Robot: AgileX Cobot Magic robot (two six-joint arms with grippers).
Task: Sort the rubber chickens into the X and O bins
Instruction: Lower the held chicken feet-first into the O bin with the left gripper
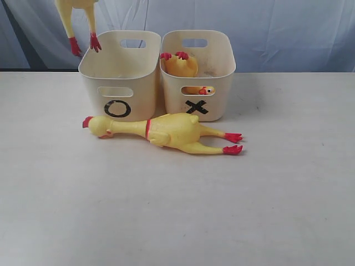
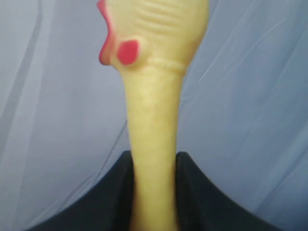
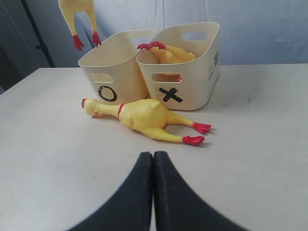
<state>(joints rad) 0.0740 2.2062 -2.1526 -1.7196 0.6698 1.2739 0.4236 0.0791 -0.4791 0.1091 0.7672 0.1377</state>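
So, left fingers (image 2: 108, 197) are clamped round the neck of one chicken (image 2: 154, 120), which hangs feet-down by the O bin (image 1: 119, 83), near its left rim. Right fingers (image 3: 137, 192) are pressed together, empty. The second chicken (image 1: 166, 132) lies on the counter (image 1: 166, 216) just in front of both bins; the third chicken (image 1: 182, 66) sits inside the X bin (image 1: 223, 64).

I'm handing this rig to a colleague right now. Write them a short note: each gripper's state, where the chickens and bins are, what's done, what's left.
Left gripper: jaws shut on the neck of the held chicken, which hangs in the air with its feet by the back left corner of the O bin.
Right gripper: jaws shut, empty, facing the bins.
Done: one binned chicken sits in the X bin. No chicken shows in the O bin.
Left: bin the held chicken, then fetch the third chicken, lying on the table in front of both bins.
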